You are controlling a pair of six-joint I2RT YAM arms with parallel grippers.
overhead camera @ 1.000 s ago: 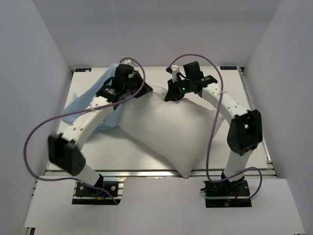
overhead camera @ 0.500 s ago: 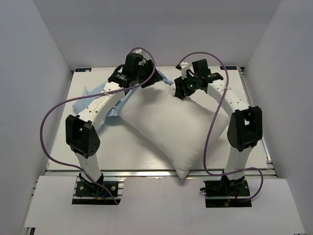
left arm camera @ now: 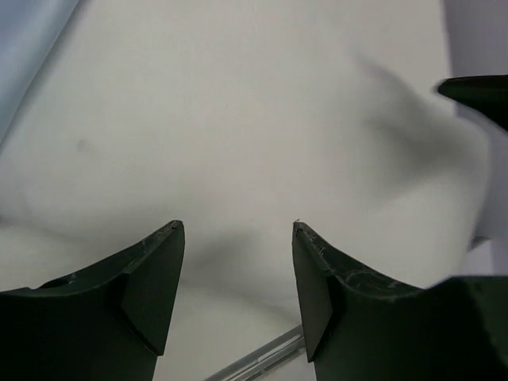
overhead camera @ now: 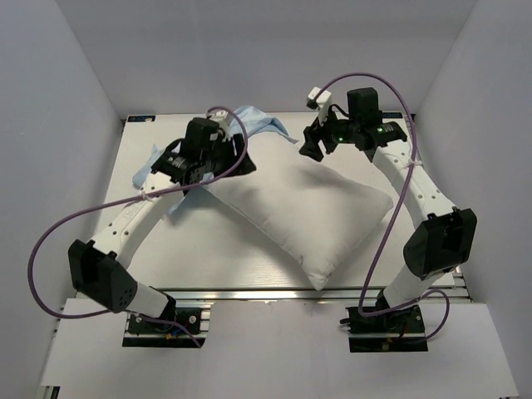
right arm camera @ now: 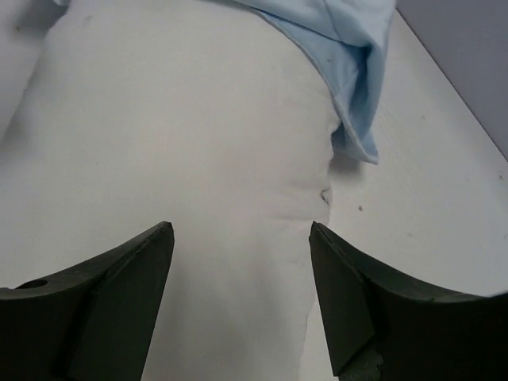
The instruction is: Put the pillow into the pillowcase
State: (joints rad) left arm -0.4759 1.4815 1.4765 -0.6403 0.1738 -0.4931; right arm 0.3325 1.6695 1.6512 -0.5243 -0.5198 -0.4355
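Left pincer (left arm camera: 236,228) and right pincer (right arm camera: 240,228) gape above the pillow (overhead camera: 307,216).

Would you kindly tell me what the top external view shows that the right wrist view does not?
Only the top view shows the left arm, the right arm and the whole pillow, lying diagonally on the table. Only the wrist view shows the right hand up close, open and holding nothing. Both show the pillow with the light-blue pillowcase at its far end.

White table (overhead camera: 208,258), metal rail (overhead camera: 249,293) along the table's near edge, plain pale grey walls (overhead camera: 58,100) enclosing the table's left, far and right sides, soft even light
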